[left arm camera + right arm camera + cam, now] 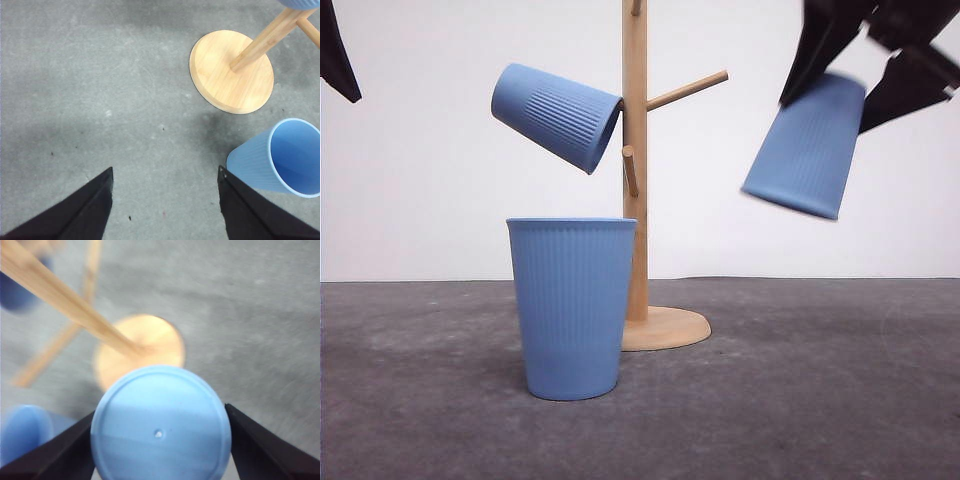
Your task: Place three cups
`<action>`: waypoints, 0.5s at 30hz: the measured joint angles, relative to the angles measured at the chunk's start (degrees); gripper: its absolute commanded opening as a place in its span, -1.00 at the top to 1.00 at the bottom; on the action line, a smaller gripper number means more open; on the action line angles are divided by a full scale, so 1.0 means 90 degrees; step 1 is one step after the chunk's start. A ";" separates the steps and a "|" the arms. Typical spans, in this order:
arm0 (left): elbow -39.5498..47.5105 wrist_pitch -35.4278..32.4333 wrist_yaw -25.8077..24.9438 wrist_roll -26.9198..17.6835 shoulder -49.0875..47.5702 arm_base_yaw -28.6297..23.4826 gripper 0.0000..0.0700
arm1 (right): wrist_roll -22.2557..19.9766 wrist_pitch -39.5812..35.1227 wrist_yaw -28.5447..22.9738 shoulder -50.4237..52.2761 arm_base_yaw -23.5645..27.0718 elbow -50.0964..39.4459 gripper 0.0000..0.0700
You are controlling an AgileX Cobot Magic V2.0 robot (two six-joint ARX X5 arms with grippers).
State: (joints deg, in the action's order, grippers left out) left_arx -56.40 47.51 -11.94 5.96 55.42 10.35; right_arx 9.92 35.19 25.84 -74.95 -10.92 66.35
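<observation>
- Nearest me on the grey table (820, 400), a light-blue ribbed plastic cup (572, 305) stands upright, mouth up, just in front of the wooden peg stand (636, 180); I judge it the last one waiting to be hung.
- My left gripper (165, 210) hangs above bare table with its jaws spread wide and nothing between them, that upright cup just beside one finger.
- My right gripper (160, 440) clamps a second light-blue cup (806, 145) mouth-downward, base tilted up, up beside the stand's bare angled peg (686, 90), probably bound for it.
- Farther back, a third light-blue cup (558, 113) hangs tilted on the stand's left peg, already placed.
</observation>
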 measured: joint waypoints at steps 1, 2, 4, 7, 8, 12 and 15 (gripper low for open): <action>0.0000 -0.0008 0.0000 0.0000 0.0000 0.0000 -0.09 | 0.0057 0.0093 0.0105 0.0025 0.0110 0.0058 -0.09; 0.0000 -0.0016 0.0000 0.0000 0.0000 0.0000 -0.09 | 0.0099 0.0154 0.0174 0.0041 0.0219 0.0123 -0.09; 0.0000 -0.0023 0.0000 0.0000 0.0000 0.0000 -0.09 | 0.0176 0.0206 0.0320 0.0050 0.0436 0.0295 -0.09; 0.0000 -0.0037 0.0000 0.0000 0.0000 0.0000 -0.09 | 0.0342 0.0158 0.0745 0.0044 0.0778 0.0664 -0.09; 0.0000 -0.0049 0.0000 0.0000 0.0000 0.0000 -0.09 | 0.0416 0.0092 0.0932 0.0032 0.0881 0.0792 -0.09; 0.0000 -0.0098 0.0000 0.0000 0.0000 0.0000 -0.09 | 0.0812 -0.0408 0.1595 -0.0120 0.1135 0.1181 -0.09; 0.0000 -0.0206 0.0000 0.0000 0.0000 0.0000 -0.09 | 0.1194 -0.0890 0.1932 -0.0294 0.1141 0.1286 -0.09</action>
State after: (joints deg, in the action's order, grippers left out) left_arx -56.40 45.66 -11.94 5.96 55.42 10.35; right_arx 20.66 27.18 43.22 -77.60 -0.65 77.93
